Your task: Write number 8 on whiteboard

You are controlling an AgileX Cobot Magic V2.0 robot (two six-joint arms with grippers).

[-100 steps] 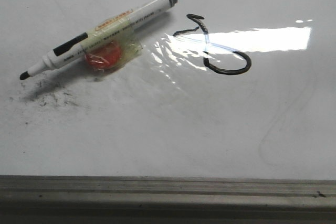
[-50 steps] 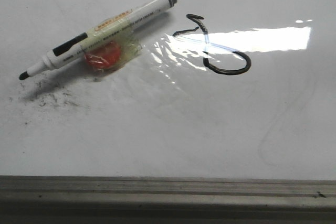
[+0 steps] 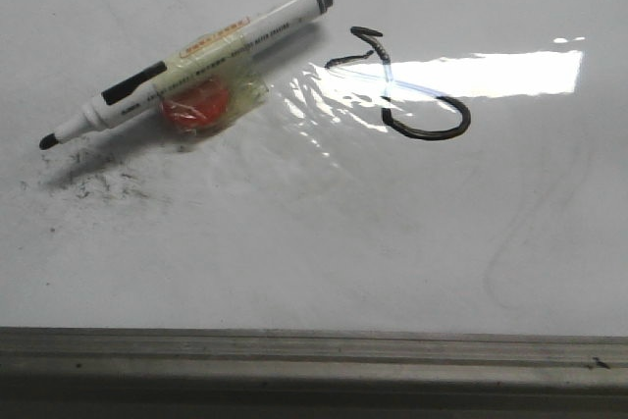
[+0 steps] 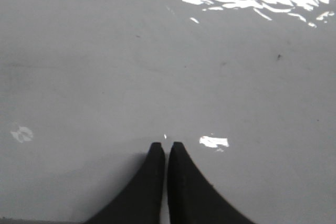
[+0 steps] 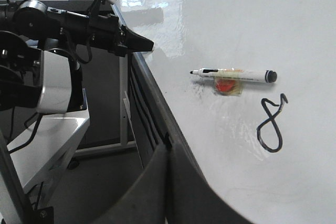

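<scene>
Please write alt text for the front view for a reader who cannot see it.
A rough black number 8 is drawn on the whiteboard, partly under glare. A marker with a red piece taped to it lies left of it.

Left gripper (image 4: 165, 146): black fingers pressed together, tips touching, at lower centre of the left wrist frame. Right gripper (image 5: 168, 142): fingers likewise closed, at lower centre of the right wrist frame. Left arm (image 5: 79, 22): extended horizontally at upper left there.
</scene>
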